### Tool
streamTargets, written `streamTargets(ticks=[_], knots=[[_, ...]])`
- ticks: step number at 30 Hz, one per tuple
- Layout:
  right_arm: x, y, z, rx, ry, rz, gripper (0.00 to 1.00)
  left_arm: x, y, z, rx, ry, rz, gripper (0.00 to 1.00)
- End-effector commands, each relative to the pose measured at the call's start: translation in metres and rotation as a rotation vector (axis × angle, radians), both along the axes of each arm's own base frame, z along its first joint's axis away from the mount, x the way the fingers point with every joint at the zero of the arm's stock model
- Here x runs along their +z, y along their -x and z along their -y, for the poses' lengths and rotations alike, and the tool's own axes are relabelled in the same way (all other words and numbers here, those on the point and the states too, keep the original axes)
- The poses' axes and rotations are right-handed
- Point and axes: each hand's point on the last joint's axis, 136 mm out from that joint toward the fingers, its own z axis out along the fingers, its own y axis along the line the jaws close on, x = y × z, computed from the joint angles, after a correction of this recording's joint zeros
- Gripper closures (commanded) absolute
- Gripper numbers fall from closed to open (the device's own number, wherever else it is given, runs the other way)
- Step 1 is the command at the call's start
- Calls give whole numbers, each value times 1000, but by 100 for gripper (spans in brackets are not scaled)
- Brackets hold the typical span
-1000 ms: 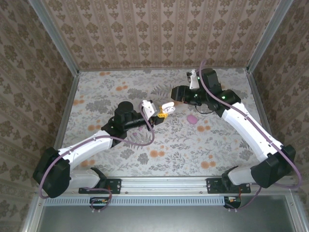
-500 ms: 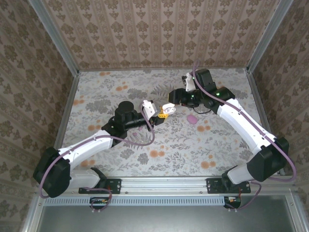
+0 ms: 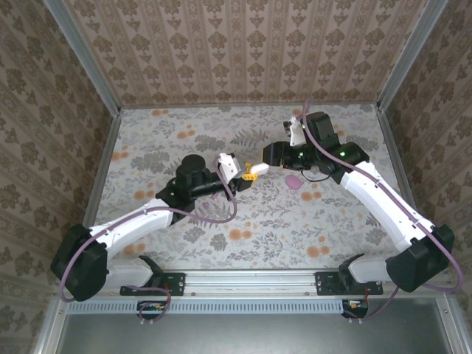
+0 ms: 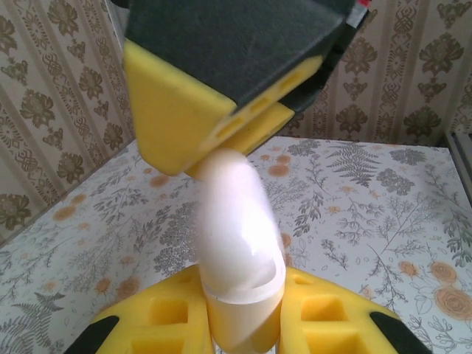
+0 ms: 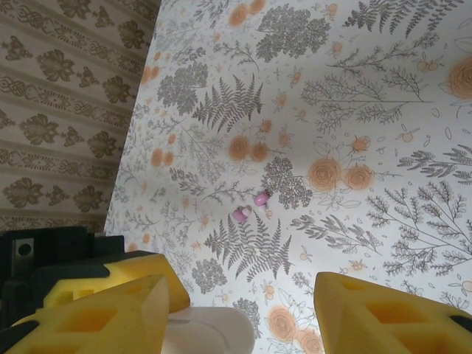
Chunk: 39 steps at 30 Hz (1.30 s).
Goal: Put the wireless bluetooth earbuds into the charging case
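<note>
The right end effector (image 3: pixel 269 158) has been brought slightly lower in the frame, near the charging case (image 3: pixel 259 168) held by the left end effector (image 3: pixel 247 174), and the case's raised lid is now seen folded down.

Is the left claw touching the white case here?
Touching. The left wrist view shows the white case wedged in the left claw, with its two yellow fingers pressed against the case's sides and no gap visible.
</note>
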Motion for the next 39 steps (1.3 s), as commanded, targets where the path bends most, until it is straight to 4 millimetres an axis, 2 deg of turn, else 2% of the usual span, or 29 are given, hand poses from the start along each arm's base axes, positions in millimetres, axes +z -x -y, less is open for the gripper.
streamTargets(ticks=[1, 3, 5, 9, 13, 17, 24, 32, 39], knots=[[-4, 8, -1, 19, 4, -16, 43, 26, -5, 3, 10, 49, 48, 96], [-5, 9, -2, 29, 2, -18, 47, 27, -7, 2, 18, 53, 47, 96], [-7, 10, -3, 39, 8, -27, 45, 28, -9, 2, 29, 60, 40, 96], [-11, 4, 14, -46, 64, -3, 42, 21, -13, 1, 51, 34, 12, 95], [-8, -6, 40, -179, 98, 46, 38, 2, -28, -4, 122, 18, -68, 96], [-13, -11, 73, -318, 107, 63, 36, -20, -44, -8, 186, 10, -220, 95], [-26, -8, 98, -416, 24, 55, 35, -66, -62, -6, 280, -65, -458, 94], [-41, -6, 102, -410, 1, -9, 35, -113, -82, 10, 316, -168, -723, 94], [-55, -7, 100, -399, -1, -48, 35, -150, -100, 9, 376, -196, -894, 93]])
